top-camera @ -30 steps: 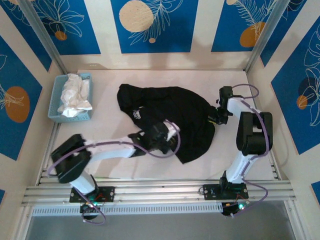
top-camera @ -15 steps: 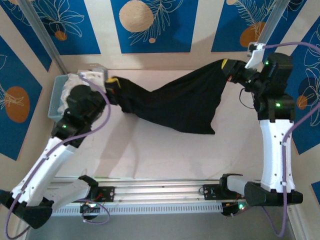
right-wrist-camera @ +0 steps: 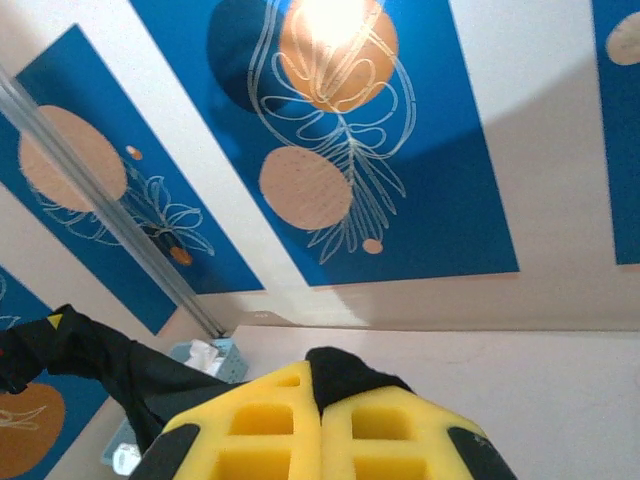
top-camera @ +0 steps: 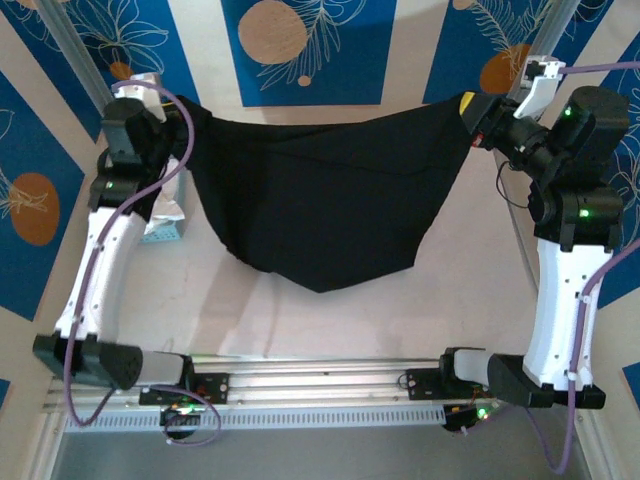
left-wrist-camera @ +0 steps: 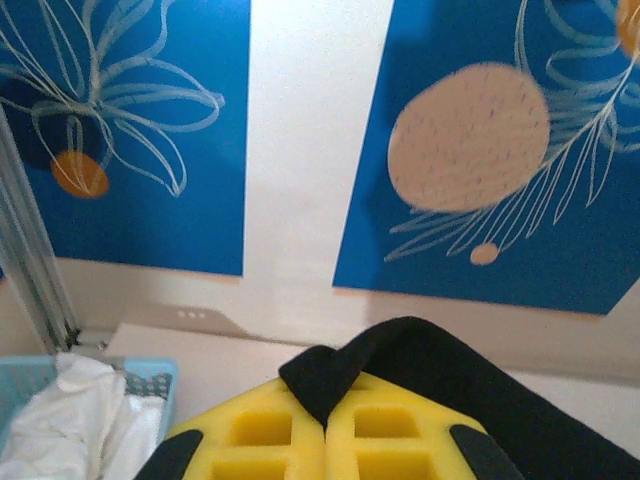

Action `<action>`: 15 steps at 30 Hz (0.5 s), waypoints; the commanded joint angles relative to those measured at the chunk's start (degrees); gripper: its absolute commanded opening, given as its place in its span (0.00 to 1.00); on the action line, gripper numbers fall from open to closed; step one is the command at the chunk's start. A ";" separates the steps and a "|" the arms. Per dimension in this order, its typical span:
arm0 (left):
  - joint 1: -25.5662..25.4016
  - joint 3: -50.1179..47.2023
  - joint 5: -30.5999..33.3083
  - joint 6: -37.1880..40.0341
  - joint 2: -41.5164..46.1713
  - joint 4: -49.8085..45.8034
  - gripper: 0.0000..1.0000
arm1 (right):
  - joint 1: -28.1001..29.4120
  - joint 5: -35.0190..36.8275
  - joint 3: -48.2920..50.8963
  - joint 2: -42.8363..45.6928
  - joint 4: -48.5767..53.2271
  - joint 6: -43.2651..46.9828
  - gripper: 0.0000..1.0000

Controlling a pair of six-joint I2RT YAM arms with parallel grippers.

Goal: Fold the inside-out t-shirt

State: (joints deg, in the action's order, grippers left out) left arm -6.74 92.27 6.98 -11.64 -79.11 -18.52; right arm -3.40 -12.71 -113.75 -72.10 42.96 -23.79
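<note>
Nothing legible from where I stand.
The blue wall panels (top-camera: 300,50) at twelve o'clock carry drawn leaves and discs, no letters.

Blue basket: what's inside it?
A bunched white cloth garment lies in the blue basket, seen from the left wrist. From the top, the left arm covers most of the basket. Anything under the cloth is hidden.
</note>
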 commanded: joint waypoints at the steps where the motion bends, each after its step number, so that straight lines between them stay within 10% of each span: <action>1: 0.69 5.47 -4.91 -1.75 -1.67 1.43 0.00 | -1.36 3.71 -2.67 -1.45 0.17 1.29 0.00; 15: -1.41 24.42 -15.15 -4.35 -13.97 3.50 0.00 | -0.16 2.58 -16.51 -7.40 3.40 1.26 0.00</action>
State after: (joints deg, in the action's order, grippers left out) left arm -8.43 114.19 -6.63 -15.16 -93.73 -18.85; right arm -5.65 -10.20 -128.42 -83.18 47.18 -23.73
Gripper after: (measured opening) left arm 0.042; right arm 0.042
